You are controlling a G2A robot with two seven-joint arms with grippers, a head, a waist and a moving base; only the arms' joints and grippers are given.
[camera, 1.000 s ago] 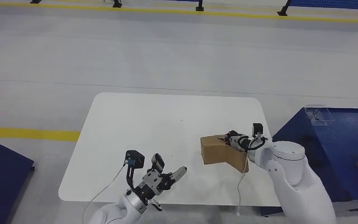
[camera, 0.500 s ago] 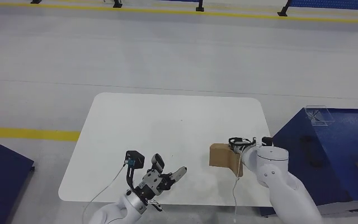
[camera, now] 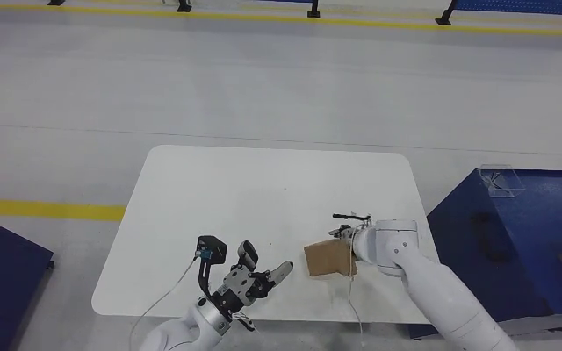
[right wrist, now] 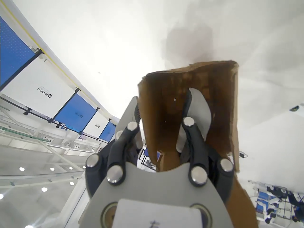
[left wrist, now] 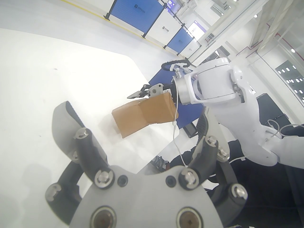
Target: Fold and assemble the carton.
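Near the front edge of the table (camera: 263,175), with the left claw (camera: 268,260) spread and idle, steady the tilted carton (camera: 325,258) just beyond at the front right, then with the right claw (right wrist: 163,100) half open around one wall fold slowly along the crease.

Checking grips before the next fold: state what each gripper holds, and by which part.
Right gripper: half open at the carton, straddling one side panel, a finger on each side. Left gripper: open, holding nothing.
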